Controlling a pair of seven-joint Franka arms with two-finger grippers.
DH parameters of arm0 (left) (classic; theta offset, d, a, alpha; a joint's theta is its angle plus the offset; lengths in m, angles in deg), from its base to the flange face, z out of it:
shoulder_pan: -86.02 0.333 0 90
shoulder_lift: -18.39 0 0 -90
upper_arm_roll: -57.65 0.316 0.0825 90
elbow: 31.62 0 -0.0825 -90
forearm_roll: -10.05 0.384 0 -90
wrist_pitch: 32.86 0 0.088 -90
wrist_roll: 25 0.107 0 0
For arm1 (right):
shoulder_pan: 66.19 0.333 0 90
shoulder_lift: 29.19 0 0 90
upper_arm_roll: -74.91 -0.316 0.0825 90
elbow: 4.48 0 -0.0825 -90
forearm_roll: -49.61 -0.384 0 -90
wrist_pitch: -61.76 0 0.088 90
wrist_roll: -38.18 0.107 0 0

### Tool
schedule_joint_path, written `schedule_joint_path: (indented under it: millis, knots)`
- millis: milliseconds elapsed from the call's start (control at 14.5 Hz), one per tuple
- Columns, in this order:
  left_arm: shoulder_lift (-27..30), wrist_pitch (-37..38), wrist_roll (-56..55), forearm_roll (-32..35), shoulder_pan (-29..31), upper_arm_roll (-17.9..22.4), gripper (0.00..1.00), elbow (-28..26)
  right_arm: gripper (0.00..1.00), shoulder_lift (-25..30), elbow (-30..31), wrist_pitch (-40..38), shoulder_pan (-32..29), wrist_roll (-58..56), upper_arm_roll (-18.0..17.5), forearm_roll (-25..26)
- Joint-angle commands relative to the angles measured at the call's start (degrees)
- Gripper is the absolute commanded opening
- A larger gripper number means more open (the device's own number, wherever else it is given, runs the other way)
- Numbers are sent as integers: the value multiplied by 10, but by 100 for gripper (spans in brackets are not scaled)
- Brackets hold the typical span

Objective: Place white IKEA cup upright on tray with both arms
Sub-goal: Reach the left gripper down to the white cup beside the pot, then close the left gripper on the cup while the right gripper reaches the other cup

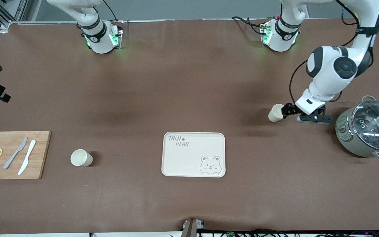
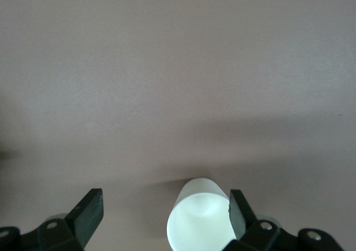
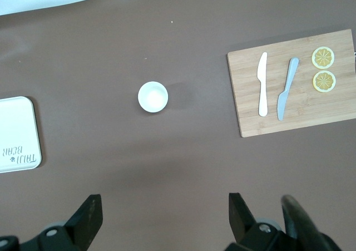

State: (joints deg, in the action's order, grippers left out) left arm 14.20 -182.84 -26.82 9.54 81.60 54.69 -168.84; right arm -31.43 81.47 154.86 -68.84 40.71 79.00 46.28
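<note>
One white cup [image 1: 276,113] stands upright toward the left arm's end of the table, its mouth facing up. In the left wrist view this cup [image 2: 199,220] sits between the open fingers, below one fingertip [image 2: 238,212], with the gripper [image 2: 165,213] well above the table. A second white cup [image 1: 81,157] stands upright between the cutting board and the cream bear tray [image 1: 193,154]. My right gripper [image 3: 164,215] is open and empty, high over the table. Its view shows that cup [image 3: 153,97] and the tray's edge [image 3: 19,134]. The right gripper is at the left edge of the front view.
A wooden cutting board [image 1: 12,154] with two knives and two lemon slices lies at the right arm's end. A grey-green pot with a glass lid [image 1: 368,130] stands at the left arm's end, beside the left gripper.
</note>
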Motion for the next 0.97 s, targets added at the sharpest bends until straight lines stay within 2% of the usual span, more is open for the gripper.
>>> schedule_joint_path:
  millis: [0,207,345,552,897]
  knots:
    - [14,-86,6,-14,5,-6,100,-70,100,-8,-5,0,3,-2,-5,0]
    - [1,-132,5,-14,4,-6,100,-100,100,-13,-4,-13,24,1,-6,1]
    - [7,-135,4,-14,4,-6,100,-117,100,-33,1,-3,55,5,-6,31]
    - [5,-135,4,-14,4,-6,100,-119,100,-79,2,51,80,-1,-6,36]
    - [-11,-135,4,-14,5,-6,100,-119,100,-157,2,152,84,-12,-6,37]
